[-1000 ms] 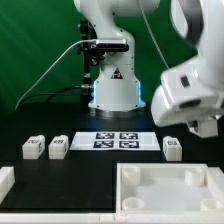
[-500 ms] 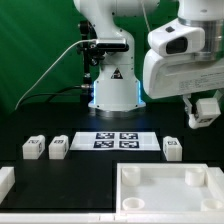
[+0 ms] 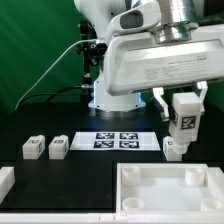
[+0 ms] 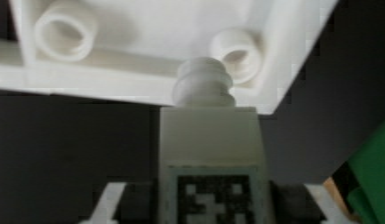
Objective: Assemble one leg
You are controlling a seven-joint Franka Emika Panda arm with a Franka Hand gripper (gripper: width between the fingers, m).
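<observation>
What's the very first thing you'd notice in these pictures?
The big white robot arm fills the top of the exterior view, and its gripper holds the leg up in the air. Below it, at the exterior view's lower right, lies the large white tray. In the wrist view, the leg's knobby tip shows right beside a round socket of that tray.

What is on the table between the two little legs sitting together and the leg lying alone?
The marker board lies there, between the two legs and the lone leg; the exterior view shows it.
</observation>
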